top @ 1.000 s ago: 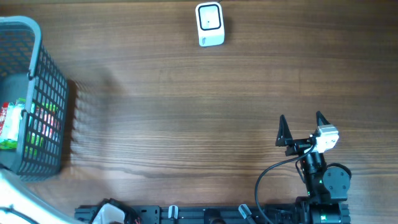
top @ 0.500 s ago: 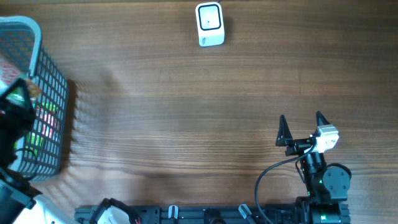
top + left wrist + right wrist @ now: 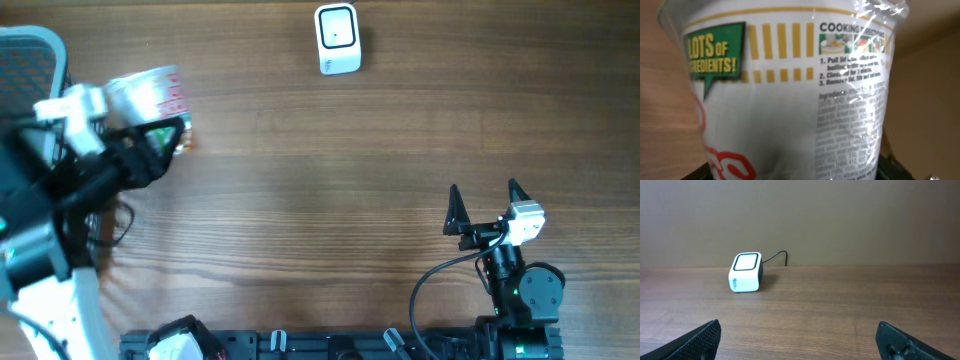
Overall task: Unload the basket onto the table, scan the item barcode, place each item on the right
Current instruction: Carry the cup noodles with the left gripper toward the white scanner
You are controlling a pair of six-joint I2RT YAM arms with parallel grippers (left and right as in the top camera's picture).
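The left gripper (image 3: pixel 150 112) pinches the noodle cup (image 3: pixel 790 100) above the worktop (image 3: pixel 330 180), likely to carry its barcode toward the scanner (image 3: pixel 337 38); the right gripper (image 3: pixel 484 195) sits spread and empty

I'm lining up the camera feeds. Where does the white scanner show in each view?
Overhead: scanner at the top edge, near centre.
Left wrist: not in it; the noodle cup fills the picture.
Right wrist: scanner left of centre, far across the table.
Shared landmark: the open right gripper, seen in overhead and right wrist.
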